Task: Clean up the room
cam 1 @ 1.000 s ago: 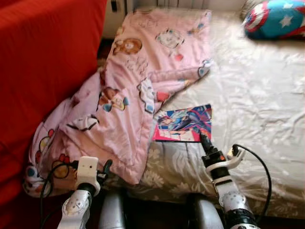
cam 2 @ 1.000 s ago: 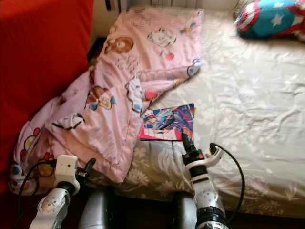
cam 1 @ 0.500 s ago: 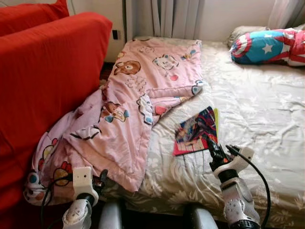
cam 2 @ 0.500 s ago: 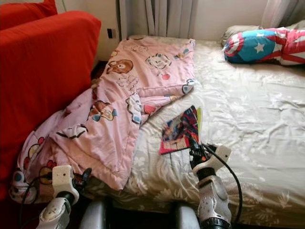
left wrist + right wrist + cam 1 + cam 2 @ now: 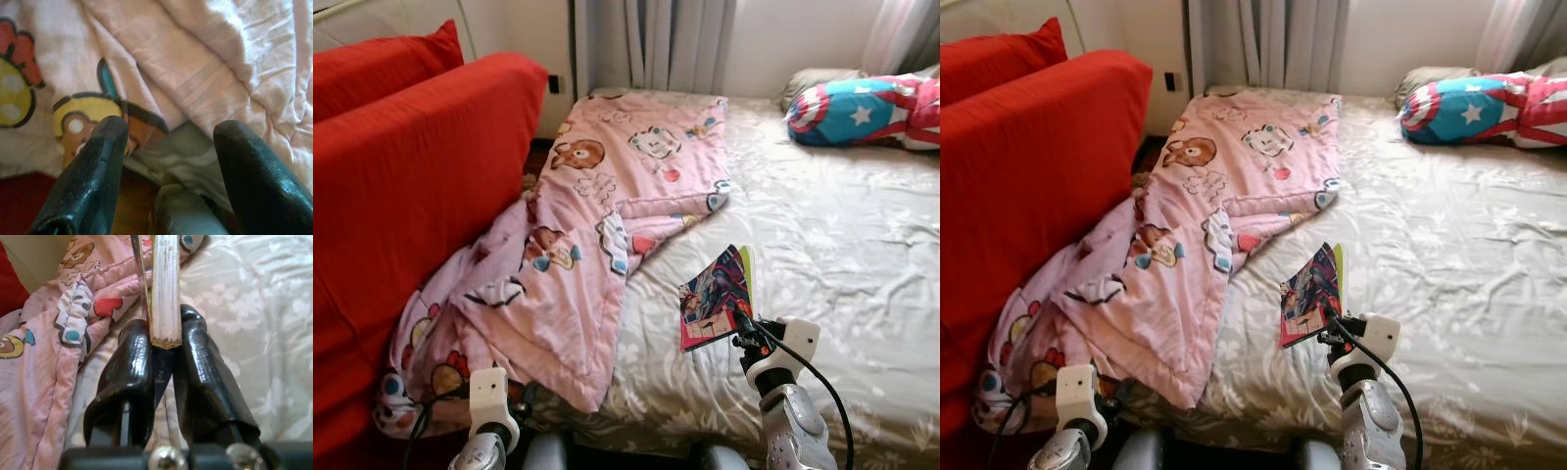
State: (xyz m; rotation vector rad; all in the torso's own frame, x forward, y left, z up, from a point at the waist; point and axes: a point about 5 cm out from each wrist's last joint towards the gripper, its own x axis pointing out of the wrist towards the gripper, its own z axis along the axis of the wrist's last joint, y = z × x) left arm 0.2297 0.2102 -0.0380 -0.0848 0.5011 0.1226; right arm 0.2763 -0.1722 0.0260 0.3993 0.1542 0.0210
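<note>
Over the bed [image 5: 862,245] | right gripper [image 5: 164,340] fingers clamp the book [image 5: 717,294] edge | left gripper [image 5: 171,132] fingers spread, near blanket [image 5: 597,215]

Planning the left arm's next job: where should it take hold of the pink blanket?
Grip the pink blanket at the loose folded corner overhanging the bed's near edge, coming from below and in front. There the fabric hangs free in a thick fold, and the open left gripper already faces it. The right gripper is shut on the book.
</note>
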